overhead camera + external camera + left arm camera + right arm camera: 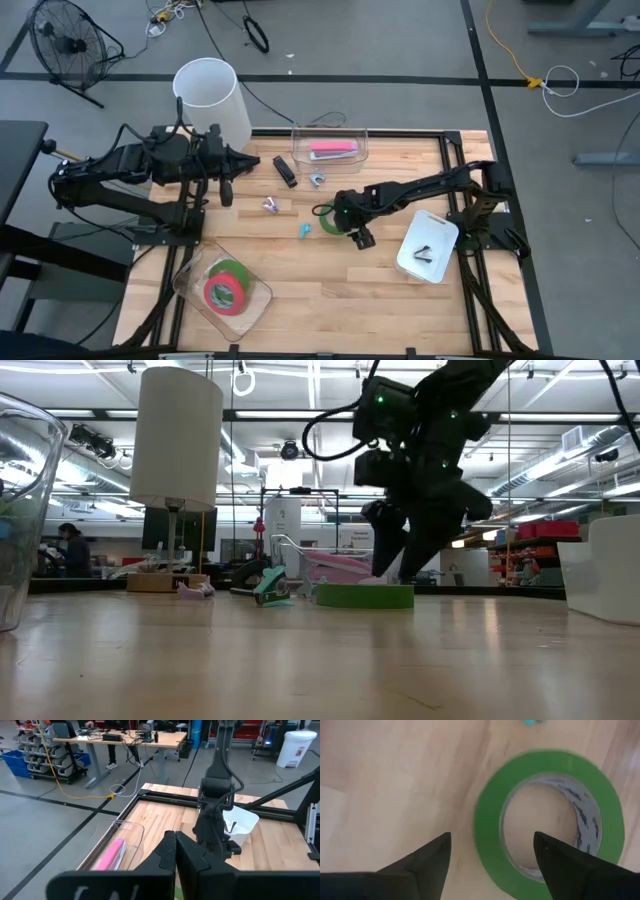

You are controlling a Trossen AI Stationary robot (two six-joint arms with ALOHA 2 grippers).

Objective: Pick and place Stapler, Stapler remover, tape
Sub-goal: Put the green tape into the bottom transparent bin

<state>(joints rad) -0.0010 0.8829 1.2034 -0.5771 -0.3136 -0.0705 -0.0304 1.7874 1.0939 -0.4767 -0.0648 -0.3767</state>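
The right gripper [492, 855] hovers over the green tape roll [550, 815] lying flat mid-table, fingers spread wide and holding nothing; the roll's near rim sits between them, its centre toward one o'clock. The left gripper [240, 162] waits near the white cylinder [212, 95], fingers together.

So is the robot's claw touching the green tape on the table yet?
Apart. The right wrist view shows the open right gripper hanging above the green tape.

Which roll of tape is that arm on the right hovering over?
Start at the wooden table, near its middle. Under the open right gripper lies a green tape roll, flat and alone on bare wood. The other rolls sit stacked in a clear container at the front left.
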